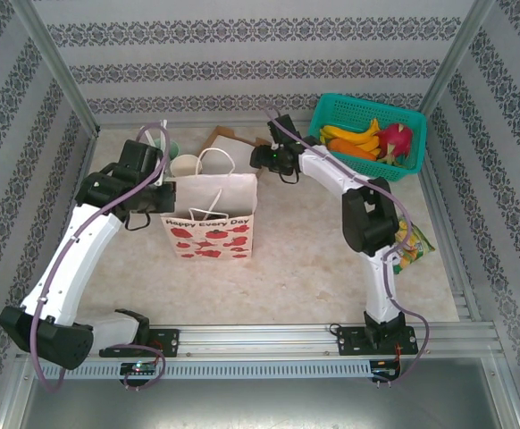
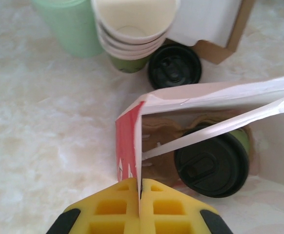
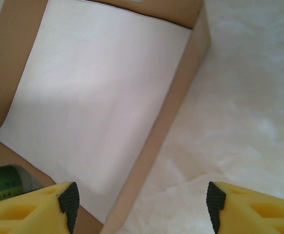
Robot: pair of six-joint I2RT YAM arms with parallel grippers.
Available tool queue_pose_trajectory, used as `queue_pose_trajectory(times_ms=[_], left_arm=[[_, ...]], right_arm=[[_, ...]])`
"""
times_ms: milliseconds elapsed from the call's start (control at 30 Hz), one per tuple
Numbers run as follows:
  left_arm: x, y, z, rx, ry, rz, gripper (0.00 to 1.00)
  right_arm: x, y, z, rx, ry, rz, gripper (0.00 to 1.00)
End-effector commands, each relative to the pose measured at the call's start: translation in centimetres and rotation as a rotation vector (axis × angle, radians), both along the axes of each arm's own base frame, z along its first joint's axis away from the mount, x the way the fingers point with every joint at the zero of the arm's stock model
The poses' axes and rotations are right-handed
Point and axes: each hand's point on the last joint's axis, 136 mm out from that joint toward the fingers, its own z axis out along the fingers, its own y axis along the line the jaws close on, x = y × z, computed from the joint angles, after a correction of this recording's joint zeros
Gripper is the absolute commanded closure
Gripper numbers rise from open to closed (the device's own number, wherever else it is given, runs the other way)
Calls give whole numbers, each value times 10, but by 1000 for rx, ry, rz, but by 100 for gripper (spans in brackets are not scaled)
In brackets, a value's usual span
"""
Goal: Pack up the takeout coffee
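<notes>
Now, the paper bag (image 1: 211, 219) stands open at the centre of the table (image 1: 305, 268), white and glossy with red fruit prints and looped handles. Through the left wrist camera it holds a brown pulp carrier (image 2: 156, 127), rough and moulded. Seated in the carrier is the takeout coffee (image 2: 213, 163), a green paper cup under a round black plastic lid, towards 4 o'clock in that view. The left gripper (image 2: 139, 187) has its yellow waffle-patterned fingers pressed together on the bag's thin left edge.

Beyond the bag, at 12 o'clock, a nested stack of cups (image 2: 132, 29) stands, cream-white inside and green outside. A loose black lid (image 2: 174, 66) lies flat just beside it, and a pale mint-green cup (image 2: 71, 24) stands at 11 o'clock. A cardboard box (image 3: 181, 97), brown-walled and square-cornered with a smooth white sheet in it, sits under the right gripper (image 3: 142, 200), whose fingers are spread apart and hold nothing.

At 1 o'clock in the overhead view, a teal plastic lattice basket (image 1: 367, 100) holds bananas (image 1: 354, 136), a carrot (image 1: 356, 150) and a pink dragon fruit (image 1: 396, 141). A crinkled snack packet (image 1: 414, 246) lies at 3 o'clock.
</notes>
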Motion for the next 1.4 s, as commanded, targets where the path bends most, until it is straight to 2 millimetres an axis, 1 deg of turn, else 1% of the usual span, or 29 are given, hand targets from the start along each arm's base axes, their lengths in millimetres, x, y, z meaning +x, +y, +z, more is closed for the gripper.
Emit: queue_pose_trajectory(times_ms=[0, 133, 167, 233, 300, 367, 400, 500, 600, 667, 800, 900, 1000, 1100, 1167, 1200, 1267, 1333, 1367], left_arm=[[-10, 23, -7, 54, 23, 88, 100], [-7, 33, -8, 67, 5, 110, 100], [-7, 34, -8, 64, 3, 108, 100], [-6, 32, -8, 52, -8, 84, 100], [-7, 30, -8, 42, -21, 68, 100], [-6, 28, -8, 35, -28, 56, 100], [-6, 28, -9, 34, -30, 52, 100], [-5, 26, -10, 31, -34, 39, 100], [-3, 23, -12, 22, -37, 20, 100], [-1, 20, -10, 11, -46, 9, 100], [2, 15, -8, -12, -56, -13, 100], [5, 10, -8, -32, -51, -28, 100], [9, 0, -5, -83, -51, -43, 100], [16, -17, 0, -183, -67, -63, 100], [20, -26, 3, -239, -74, -64, 100], [22, -29, 5, -257, -74, -62, 100], [27, -35, 10, -295, -76, -60, 100], [31, -38, 15, -318, -80, -31, 100], [33, -38, 16, -328, -75, -8, 100]], right_arm=[[13, 1, -12, -49, 0, -46, 33], [17, 12, -32, -59, 32, -42, 44], [18, 12, -36, -72, 32, -45, 48], [22, 7, -45, -123, 8, -73, 58], [24, -1, -51, -154, 1, -94, 66], [25, -8, -52, -161, 13, -99, 73], [25, -13, -49, -169, 7, -104, 77], [25, -37, -37, -216, -29, -140, 87], [22, -64, -28, -242, -36, -166, 92], [16, -81, -24, -268, -41, -161, 94], [-6, -108, -21, -320, -33, -107, 96], [-29, -125, -23, -335, -9, -33, 96], [-56, -140, -22, -364, 13, 56, 96], [-81, -167, -26, -435, 52, 75, 95], [-92, -189, -24, -472, 65, 38, 92], [-97, -196, -24, -483, 72, 25, 88], [-104, -202, -18, -491, 82, 18, 75], [-107, -202, -8, -479, 87, -2, 58], [-108, -197, -2, -459, 84, -8, 52]])
